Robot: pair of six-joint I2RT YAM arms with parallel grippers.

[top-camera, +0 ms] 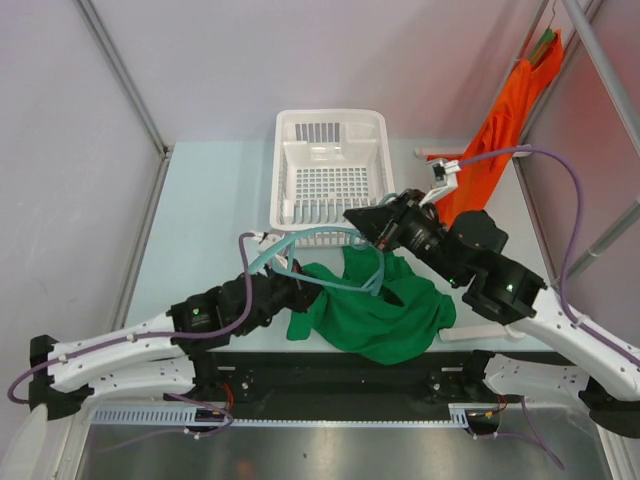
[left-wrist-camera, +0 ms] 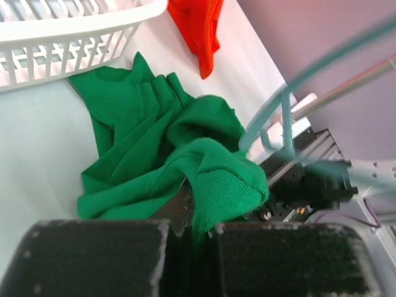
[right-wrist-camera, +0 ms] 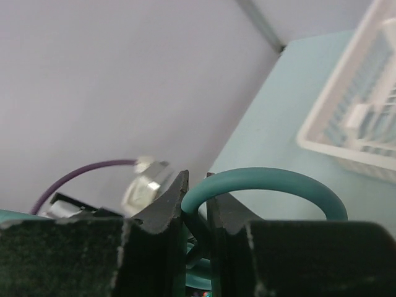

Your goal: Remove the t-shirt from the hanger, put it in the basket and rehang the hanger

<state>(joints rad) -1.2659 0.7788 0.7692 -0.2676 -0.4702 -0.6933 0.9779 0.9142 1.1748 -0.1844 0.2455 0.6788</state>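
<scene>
A green t-shirt [top-camera: 385, 310] lies crumpled on the table's near middle, off its teal hanger [top-camera: 300, 245]. My left gripper [top-camera: 305, 290] is shut on a fold of the green t-shirt [left-wrist-camera: 226, 185] at its left edge. My right gripper [top-camera: 372, 225] is shut on the teal hanger's hook [right-wrist-camera: 266, 182], holding it above the shirt in front of the basket. The hanger's bar [left-wrist-camera: 278, 105] curves over the shirt in the left wrist view.
A white plastic basket [top-camera: 330, 175] stands at the back middle, also showing in the left wrist view [left-wrist-camera: 74, 31] and right wrist view [right-wrist-camera: 365, 124]. An orange garment [top-camera: 505, 125] hangs from a rail at the back right and shows in the left wrist view [left-wrist-camera: 201, 28].
</scene>
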